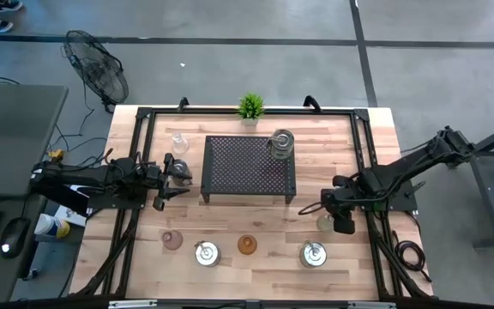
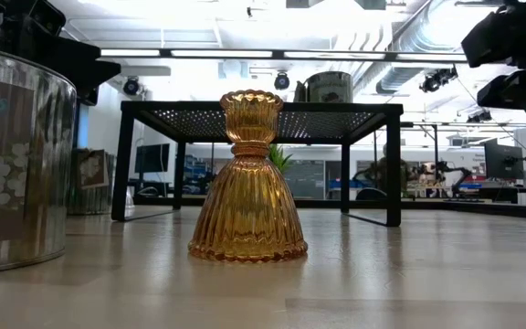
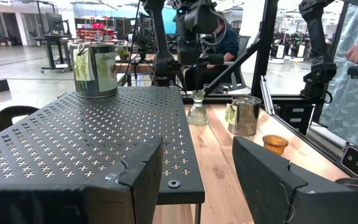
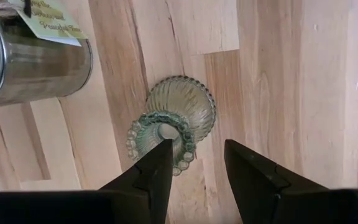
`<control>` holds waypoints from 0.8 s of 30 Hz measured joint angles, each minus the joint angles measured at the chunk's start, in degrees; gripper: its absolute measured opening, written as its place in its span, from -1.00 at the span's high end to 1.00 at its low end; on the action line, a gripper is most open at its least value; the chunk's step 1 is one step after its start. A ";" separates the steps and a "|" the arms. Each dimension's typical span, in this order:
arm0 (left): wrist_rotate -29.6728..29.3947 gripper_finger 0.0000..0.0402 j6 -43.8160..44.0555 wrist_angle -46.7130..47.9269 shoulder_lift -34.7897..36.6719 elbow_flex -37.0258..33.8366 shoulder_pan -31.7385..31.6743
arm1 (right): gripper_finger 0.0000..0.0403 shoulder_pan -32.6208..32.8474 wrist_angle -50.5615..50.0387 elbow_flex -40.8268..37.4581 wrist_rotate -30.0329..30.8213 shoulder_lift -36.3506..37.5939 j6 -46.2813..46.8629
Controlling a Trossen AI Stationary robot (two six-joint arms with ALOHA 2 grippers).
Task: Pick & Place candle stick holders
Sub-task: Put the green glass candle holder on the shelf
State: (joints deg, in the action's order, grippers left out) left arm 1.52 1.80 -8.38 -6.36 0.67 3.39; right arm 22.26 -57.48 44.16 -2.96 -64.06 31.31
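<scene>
Greenish glass candle holder stands on the surface just beside the right end effector, whose empty fingers gape narrowly, so centring them over its rim before descending seems wise.

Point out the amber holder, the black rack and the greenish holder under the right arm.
amber holder [image 2: 247, 196], low view, ribbed bell-shaped body.
black rack [image 1: 247, 163], high view, perforated top.
greenish holder [image 4: 182, 106], right wrist view, ribbed base.
</scene>
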 joint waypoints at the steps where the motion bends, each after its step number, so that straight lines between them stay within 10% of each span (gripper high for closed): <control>1: 0.00 0.06 0.01 0.00 0.00 0.00 0.01 | 0.32 0.00 0.19 0.00 0.15 -0.11 -0.11; 24: 0.00 0.06 0.01 0.00 0.01 0.00 -0.01 | 0.36 -0.02 1.21 0.00 -2.14 -4.89 -0.24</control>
State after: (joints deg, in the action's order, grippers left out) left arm 1.52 1.80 -8.38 -6.35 0.67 3.38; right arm 22.24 -56.27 44.16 -5.10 -68.95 31.07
